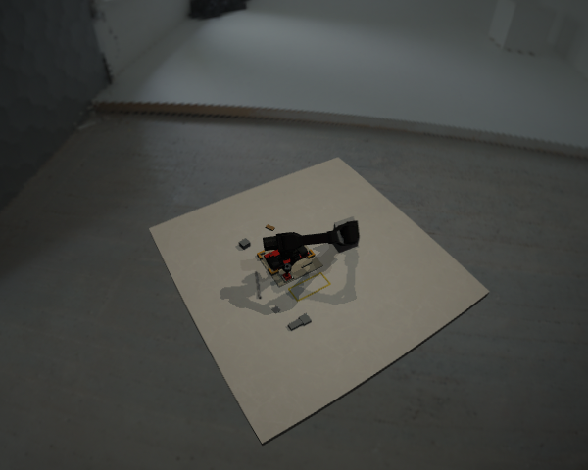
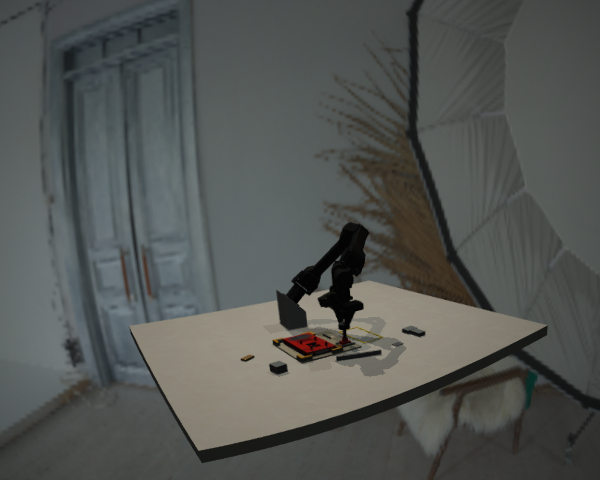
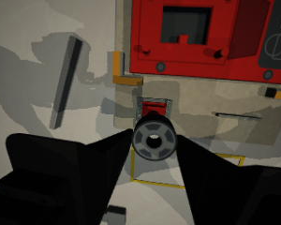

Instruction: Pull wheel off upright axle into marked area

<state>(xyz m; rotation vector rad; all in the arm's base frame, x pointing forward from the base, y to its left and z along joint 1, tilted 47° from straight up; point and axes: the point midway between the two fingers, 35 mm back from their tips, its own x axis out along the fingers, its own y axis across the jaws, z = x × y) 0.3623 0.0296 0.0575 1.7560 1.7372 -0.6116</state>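
Pale and square, the table (image 1: 385, 283) sits in a dim room with a tall panelled door (image 2: 129, 206) at the back. Near its middle lies a board carrying a red fixture (image 3: 197, 37), with orange corner brackets (image 3: 124, 75) at its edges. In the wrist view the gripper (image 3: 155, 142) is clamped on the wheel (image 3: 154, 140), a grey spoked disc with a dark hub hole, one black finger (image 3: 110, 155) pressing at its 9 o'clock side and the other at 3 o'clock. At 12 o'clock of the wheel a small red mount (image 3: 155, 109) shows just past its rim. The yellow outline of the marked area (image 3: 178, 180) runs at the wheel's 6 o'clock. A dark grey bar (image 3: 66, 82) lies tilted at 10 o'clock, well apart.
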